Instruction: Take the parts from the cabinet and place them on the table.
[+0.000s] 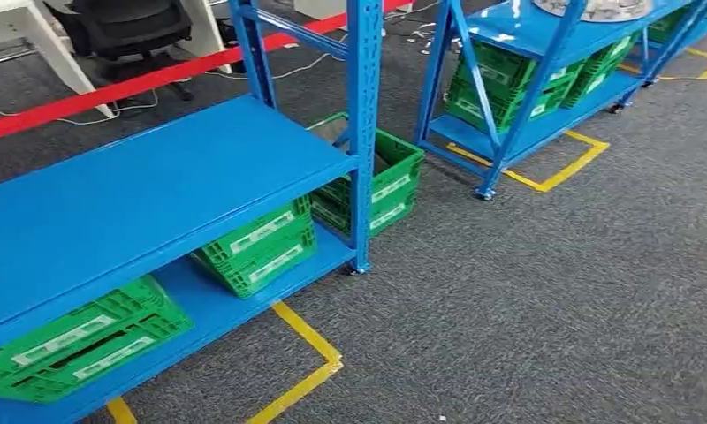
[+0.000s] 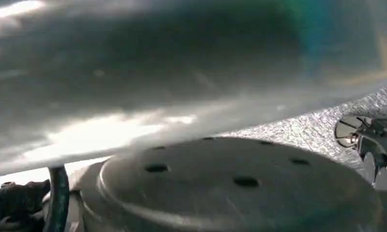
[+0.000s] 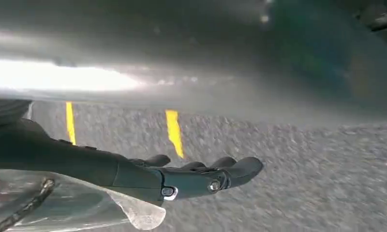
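Quick heads up on where stuff sits rn. The only thing that looks like parts is a pale lumpy pile (image 1: 589, 7) on the top shelf of the far rack (image 1: 544, 35), cut off by the frame edge, so can't confirm what it is tbh. That's ahead and off to your right, well apart from the robot, w/ open carpet (image 1: 553, 291) between. That rack's long side runs diagonally away to the right, so imo you'd want to turn right and square up to it before reaching. The right arm would prob be the nearer one once you're there.

The near rack (image 1: 155, 185) is on your left, green crates (image 1: 262, 247) on its bottom shelf; can't see what's in them.

Right hand (image 3: 201, 176) hangs over the carpet, fingers stretched out nearly straight and close together. There's clear plastic (image 3: 99, 208) right under it, touching or pinched idk, can't tell if it's actually gripping. Left hand: the wrist cam is blurry only in the upper part, w/ a round grey part with holes below, can't tell.
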`<action>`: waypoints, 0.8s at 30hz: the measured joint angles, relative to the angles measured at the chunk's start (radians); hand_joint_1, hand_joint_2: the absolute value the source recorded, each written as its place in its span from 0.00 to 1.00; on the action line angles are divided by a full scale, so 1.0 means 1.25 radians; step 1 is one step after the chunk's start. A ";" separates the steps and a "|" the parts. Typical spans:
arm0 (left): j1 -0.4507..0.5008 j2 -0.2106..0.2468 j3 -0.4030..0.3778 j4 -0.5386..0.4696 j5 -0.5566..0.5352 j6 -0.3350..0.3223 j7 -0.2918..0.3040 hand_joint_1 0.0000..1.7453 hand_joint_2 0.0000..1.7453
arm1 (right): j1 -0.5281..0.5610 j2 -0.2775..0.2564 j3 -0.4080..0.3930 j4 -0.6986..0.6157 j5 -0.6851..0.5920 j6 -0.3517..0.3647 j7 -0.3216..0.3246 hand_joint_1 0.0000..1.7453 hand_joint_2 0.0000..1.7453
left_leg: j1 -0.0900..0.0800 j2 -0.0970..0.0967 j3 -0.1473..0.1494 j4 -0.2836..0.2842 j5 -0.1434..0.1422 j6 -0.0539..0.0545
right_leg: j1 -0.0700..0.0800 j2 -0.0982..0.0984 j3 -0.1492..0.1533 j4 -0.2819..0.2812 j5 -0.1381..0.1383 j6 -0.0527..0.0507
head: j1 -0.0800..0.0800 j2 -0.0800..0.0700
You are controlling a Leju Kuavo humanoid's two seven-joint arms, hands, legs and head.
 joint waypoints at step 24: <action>0.003 0.009 0.000 -0.002 -0.014 -0.005 -0.004 0.00 0.00 | -0.004 0.000 0.005 0.003 0.014 -0.015 0.000 0.00 0.00 | -0.002 0.080 -0.005 -0.014 0.012 0.005 | 0.005 -0.038 0.025 0.035 -0.095 -0.007 | -0.002 0.000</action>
